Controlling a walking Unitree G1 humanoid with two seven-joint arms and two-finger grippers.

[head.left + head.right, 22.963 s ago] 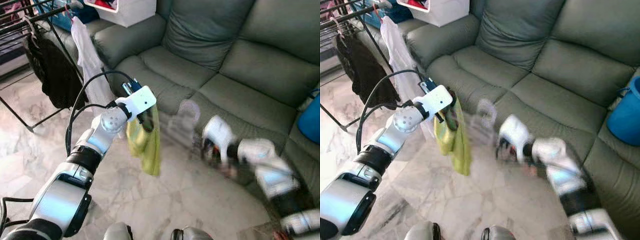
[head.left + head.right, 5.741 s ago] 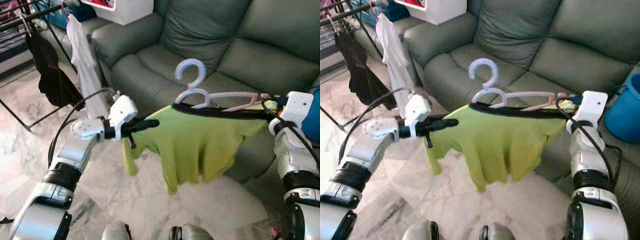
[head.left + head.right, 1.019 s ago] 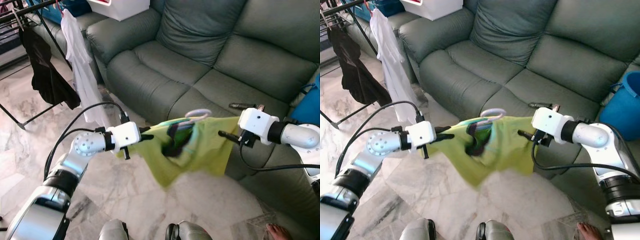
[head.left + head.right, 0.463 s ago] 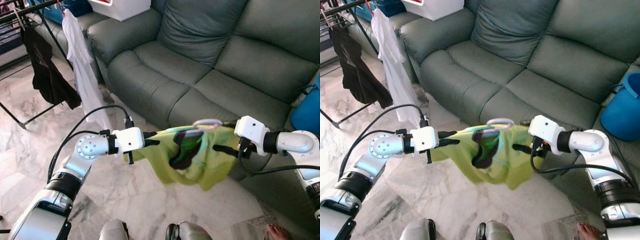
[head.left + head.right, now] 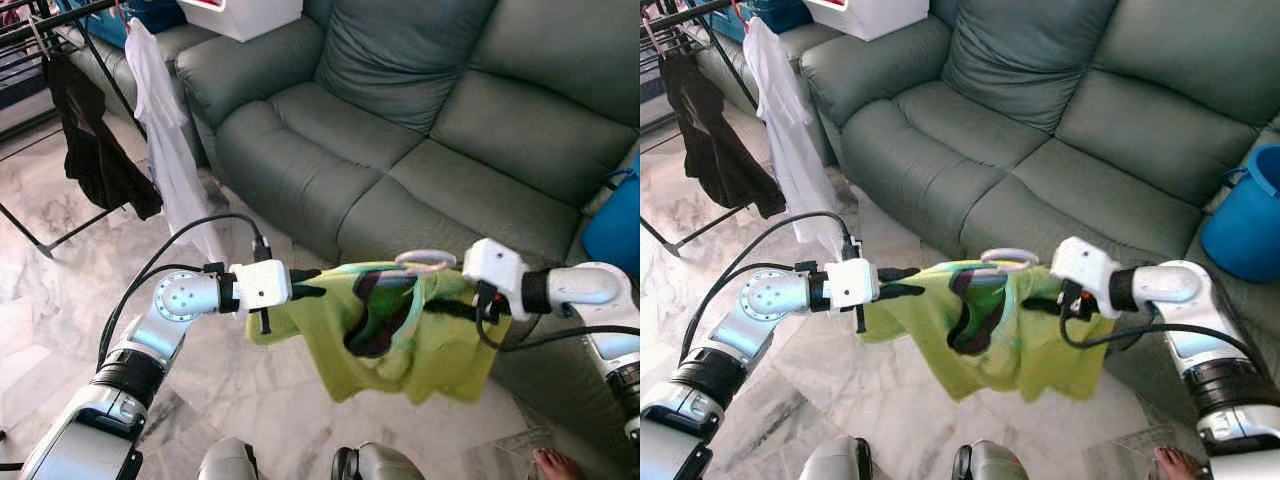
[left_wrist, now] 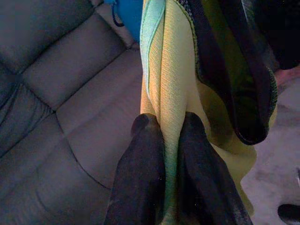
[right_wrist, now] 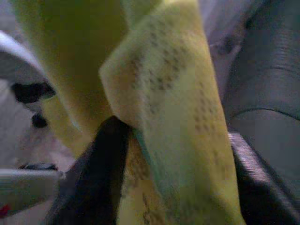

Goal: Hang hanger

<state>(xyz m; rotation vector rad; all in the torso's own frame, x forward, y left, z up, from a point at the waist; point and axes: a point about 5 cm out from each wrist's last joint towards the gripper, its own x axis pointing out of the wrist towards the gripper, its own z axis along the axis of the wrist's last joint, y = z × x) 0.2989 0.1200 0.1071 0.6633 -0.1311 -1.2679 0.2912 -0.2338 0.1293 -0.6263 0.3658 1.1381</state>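
Note:
A yellow-green shirt [image 5: 410, 340] with a dark neck band hangs on a pale pink hanger whose hook [image 5: 425, 262] pokes out at the top. It is held slack in the air between both arms, in front of the sofa. My left gripper [image 5: 305, 283] is shut on the shirt's left shoulder; in the left wrist view its fingers [image 6: 140, 173] pinch a fold of the shirt [image 6: 164, 93]. My right gripper [image 5: 462, 308] is open around the right shoulder, the shirt [image 7: 173, 117] bunched over its fingers [image 7: 101, 168].
A grey-green sofa [image 5: 420, 110] stands just behind the shirt. A drying rack [image 5: 45, 30] at the far left carries a black garment [image 5: 95, 150] and a white shirt [image 5: 165, 130]. A blue bucket [image 5: 1245, 215] sits at the right. The marble floor [image 5: 60, 300] lies below.
Over the last second both grippers have come closer together with the shirt. The shirt now sags more between them, and its hanger hook has moved right.

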